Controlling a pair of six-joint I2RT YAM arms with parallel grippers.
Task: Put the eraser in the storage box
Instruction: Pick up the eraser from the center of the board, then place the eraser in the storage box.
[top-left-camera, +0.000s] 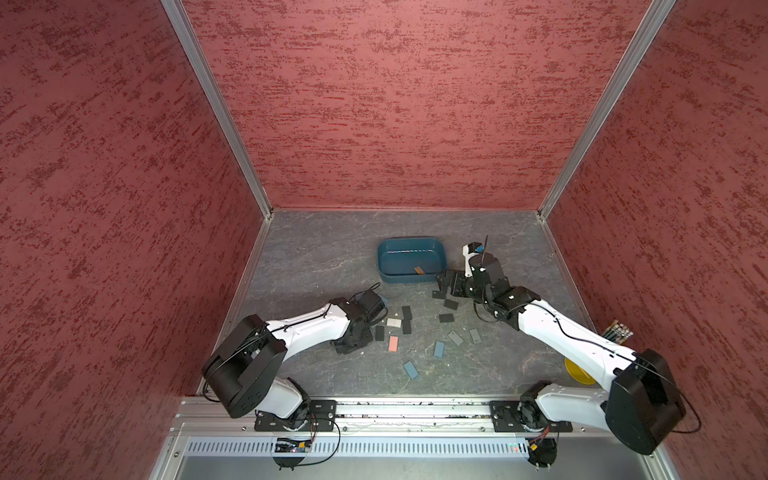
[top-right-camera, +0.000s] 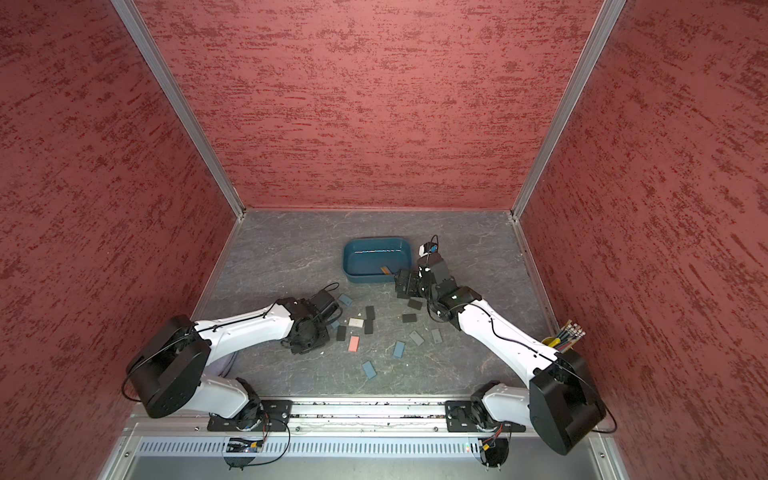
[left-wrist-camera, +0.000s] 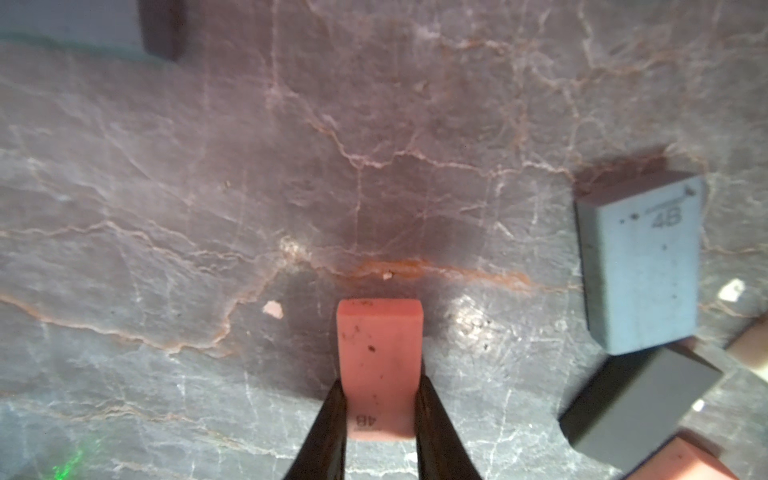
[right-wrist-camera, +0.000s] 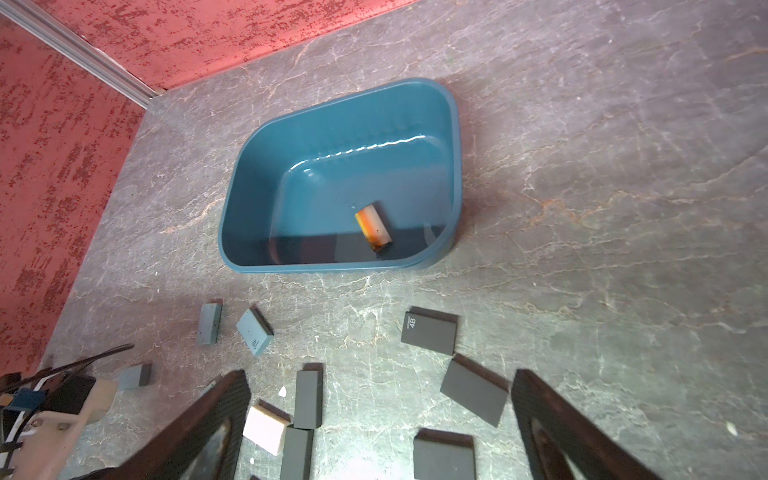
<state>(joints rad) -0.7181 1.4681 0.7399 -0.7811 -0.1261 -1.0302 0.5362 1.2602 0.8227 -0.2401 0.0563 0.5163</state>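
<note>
A: Any writing to read?

B: "4B" is stamped on the pink eraser (left-wrist-camera: 379, 345). It's a smooth, speckled block pinched between the black fingers of the left claw (left-wrist-camera: 380, 380), over the veined grey counter (left-wrist-camera: 166, 208) and apart from the box (top-left-camera: 380, 253). The pale grey eraser (left-wrist-camera: 642, 266) nearby reads "4B" too.

A: And the right claw (right-wrist-camera: 380, 374)?

B: Spread wide and holding nothing, near a flat black eraser (right-wrist-camera: 430, 332) also marked "4B". The glossy teal box, round-cornered, holds one orange eraser (right-wrist-camera: 373, 227).
</note>
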